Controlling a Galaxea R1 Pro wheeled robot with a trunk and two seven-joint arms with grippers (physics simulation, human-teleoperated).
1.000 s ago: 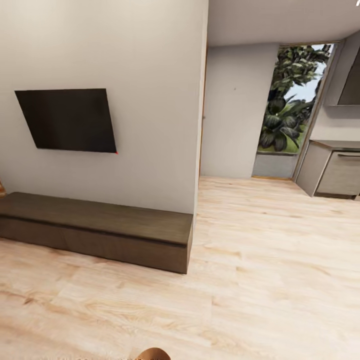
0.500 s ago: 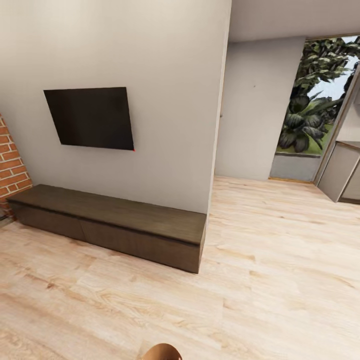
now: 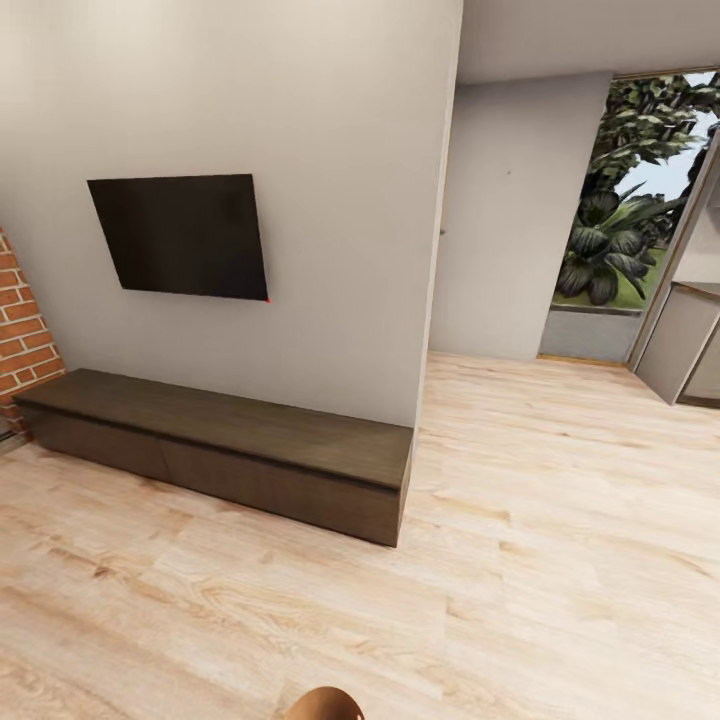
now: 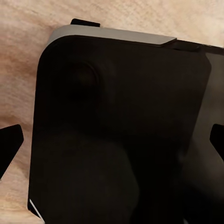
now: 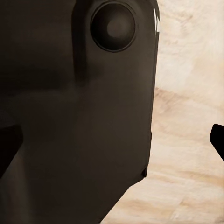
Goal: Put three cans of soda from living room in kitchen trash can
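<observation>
The cans of soda are out of view. A rounded brown shape pokes in at the bottom edge of the head view, and I cannot tell whether it is the trash can. In the left wrist view my left gripper is open, its dark fingertips far apart over the robot's own black body. My right gripper is open too, one fingertip showing over the pale plank floor. Neither holds anything.
I face a living-room wall with a black TV above a long dark bench. Red brick shows at the far left. Right of the wall's end, plank floor runs to a window and grey kitchen cabinets.
Between one second and half a second ago the head camera swung left, bringing the brick into view and pushing the cabinets toward the right edge. Since then the view has held still.
</observation>
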